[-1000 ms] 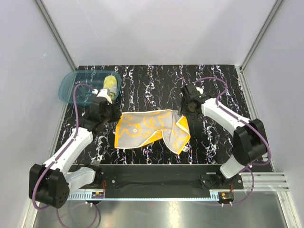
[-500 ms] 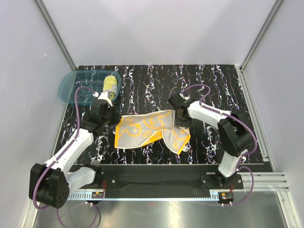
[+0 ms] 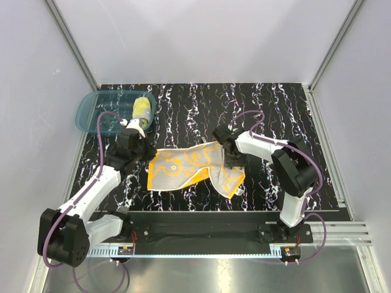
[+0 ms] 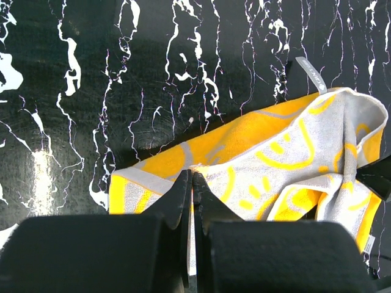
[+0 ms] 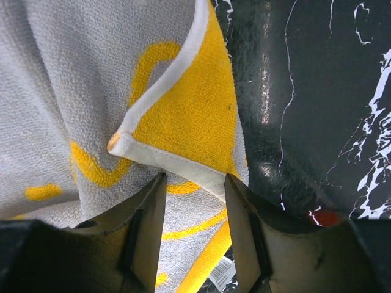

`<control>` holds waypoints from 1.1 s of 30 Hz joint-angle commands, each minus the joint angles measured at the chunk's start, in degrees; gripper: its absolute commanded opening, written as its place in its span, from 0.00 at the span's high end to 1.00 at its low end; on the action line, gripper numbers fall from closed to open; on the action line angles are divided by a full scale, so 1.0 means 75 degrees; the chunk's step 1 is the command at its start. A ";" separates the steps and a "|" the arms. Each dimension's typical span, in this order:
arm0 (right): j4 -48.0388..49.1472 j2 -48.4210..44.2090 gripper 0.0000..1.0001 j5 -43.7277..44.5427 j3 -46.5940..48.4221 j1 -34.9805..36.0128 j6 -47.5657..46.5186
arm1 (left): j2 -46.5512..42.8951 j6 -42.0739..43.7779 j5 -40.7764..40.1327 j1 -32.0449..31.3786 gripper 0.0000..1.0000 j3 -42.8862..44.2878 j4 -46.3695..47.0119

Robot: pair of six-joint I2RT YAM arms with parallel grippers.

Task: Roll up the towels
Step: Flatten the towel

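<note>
Two claws are flanking the orange towel (image 3: 183,166) lying left-to-right on the desk (image 3: 275,110): the right claw (image 5: 195,183) is gaping astride its folded right corner, the left claw (image 4: 191,180) is sitting clenched at its left edge.

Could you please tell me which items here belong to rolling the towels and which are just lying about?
Part of the job:
orange towel, lying rumpled
pale yellow towel, already rolled up

Just lying about:
teal basin, holding the rolled one
</note>
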 commanded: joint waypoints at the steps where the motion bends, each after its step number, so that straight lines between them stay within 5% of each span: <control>1: -0.0237 0.0143 0.49 0.0594 0.0371 0.0080 -0.0005 | 0.0019 0.0040 0.0006 0.0025 1.00 -0.0077 0.0454; 9: -0.0543 0.0307 0.56 0.1111 0.0630 0.0080 -0.0052 | 0.0007 0.0087 -0.0053 0.0013 1.00 -0.0053 0.0419; 19: -0.0355 0.0261 1.00 0.1157 0.0489 0.0068 -0.0006 | 0.0019 0.0122 -0.0100 0.0025 1.00 -0.0065 0.0384; 27: -0.0671 -0.1074 1.00 0.1720 0.0314 -0.0399 -0.0017 | -0.0215 -0.0007 -0.1128 0.0025 1.00 0.0064 -0.0096; 33: -0.0238 -0.1521 1.00 0.1206 0.0079 -0.1770 -0.0602 | -0.0077 -0.0054 -0.1330 0.0048 1.00 0.0401 0.0091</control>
